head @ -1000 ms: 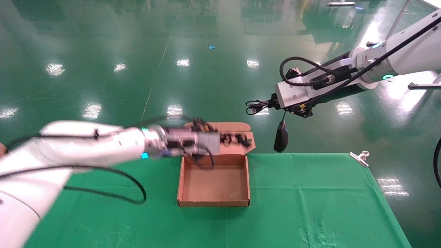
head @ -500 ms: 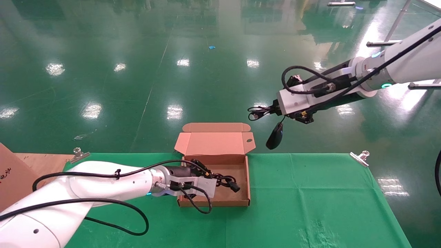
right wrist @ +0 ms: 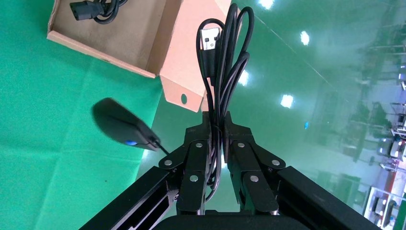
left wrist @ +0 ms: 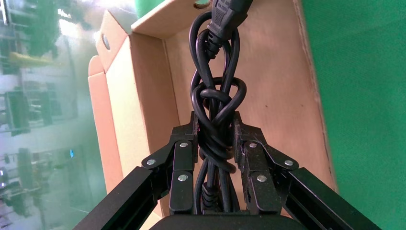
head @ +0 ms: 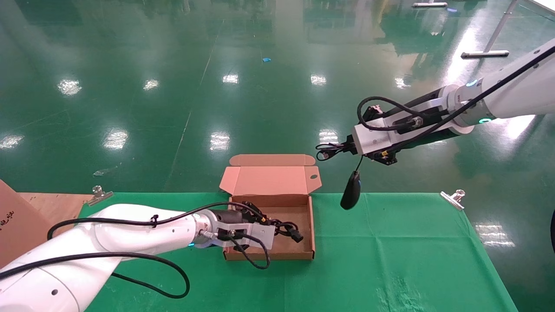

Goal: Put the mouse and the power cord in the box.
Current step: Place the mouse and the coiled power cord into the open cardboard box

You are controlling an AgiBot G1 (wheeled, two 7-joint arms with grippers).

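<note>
Inside box (head: 277,247) – left claw (left wrist: 214,143) clamps power cord (left wrist: 215,100); right claw (right wrist: 216,129) pinches mouse (head: 350,196) cable

No legible text, brand or number in any view. Dark marks, possibly characters, on the brown board (head: 13,216) at the left table edge; too small to read. USB plug (right wrist: 209,36) shows no readable marking.

A green cloth (head: 390,242) covers the table, held by a metal clip (head: 452,198) at its far right corner and another clip (head: 99,194) at the far left. Beyond lies a glossy green floor (head: 130,65).
</note>
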